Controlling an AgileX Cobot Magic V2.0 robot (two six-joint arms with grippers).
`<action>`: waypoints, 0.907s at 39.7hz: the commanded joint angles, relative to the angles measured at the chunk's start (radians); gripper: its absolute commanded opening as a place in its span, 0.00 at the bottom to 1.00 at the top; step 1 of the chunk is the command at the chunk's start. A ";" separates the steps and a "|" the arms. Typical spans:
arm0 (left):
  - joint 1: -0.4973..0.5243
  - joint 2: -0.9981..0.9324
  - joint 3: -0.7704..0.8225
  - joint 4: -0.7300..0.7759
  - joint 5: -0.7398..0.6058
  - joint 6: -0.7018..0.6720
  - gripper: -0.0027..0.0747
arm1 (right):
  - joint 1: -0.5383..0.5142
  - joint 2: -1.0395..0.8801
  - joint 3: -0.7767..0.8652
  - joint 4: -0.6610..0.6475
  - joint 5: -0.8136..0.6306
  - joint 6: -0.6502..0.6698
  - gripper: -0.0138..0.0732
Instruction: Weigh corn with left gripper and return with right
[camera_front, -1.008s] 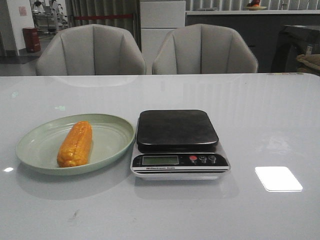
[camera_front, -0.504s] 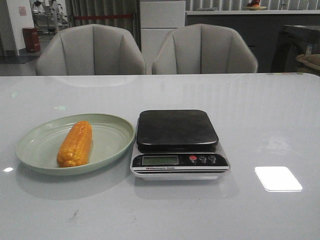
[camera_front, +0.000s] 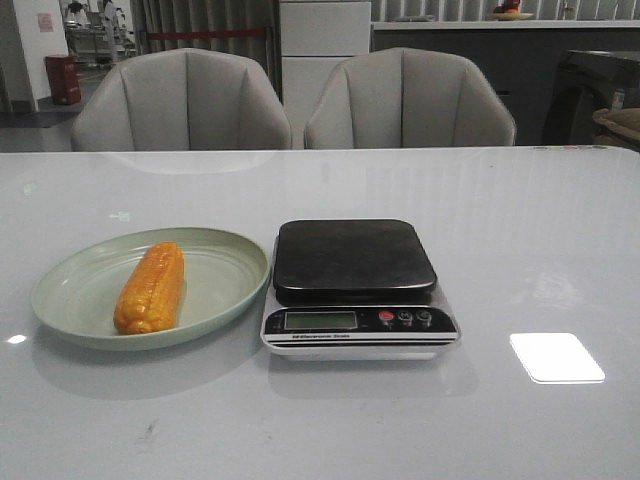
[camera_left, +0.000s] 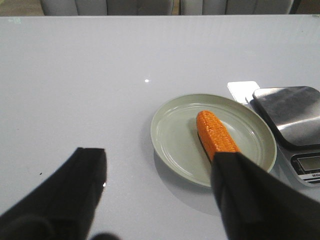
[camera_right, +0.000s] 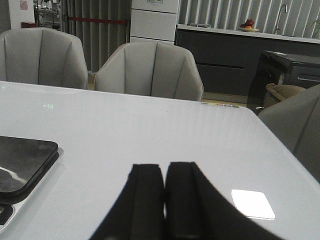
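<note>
The corn (camera_front: 150, 288) lies on its side in the plate (camera_front: 225, 258), about at the plate's middle, its length running from the near rim toward the far rim. Nothing touches it. The plate sits on the table (camera_front: 520, 220) just beside the scale (camera_front: 355, 285), its right rim close against the scale's left edge. The scale's dark platform carries nothing, and its display and three buttons face the near edge of the table.

In the left wrist view the left gripper (camera_left: 160, 165) hangs above the table short of the plate, its jaws spread wide with nothing between them. In the right wrist view the right gripper (camera_right: 164, 192) has its fingers pressed together, holding nothing, with the scale off to one side. Two chairs (camera_front: 180, 100) stand behind the table.
</note>
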 joint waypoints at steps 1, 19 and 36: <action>-0.009 0.068 -0.072 0.000 -0.050 -0.007 0.86 | -0.004 -0.020 0.011 -0.010 -0.077 -0.004 0.35; -0.059 0.419 -0.276 -0.048 -0.039 -0.007 0.85 | -0.004 -0.020 0.011 -0.010 -0.077 -0.004 0.35; -0.215 0.909 -0.466 -0.122 -0.055 -0.007 0.85 | -0.004 -0.020 0.011 -0.010 -0.077 -0.004 0.35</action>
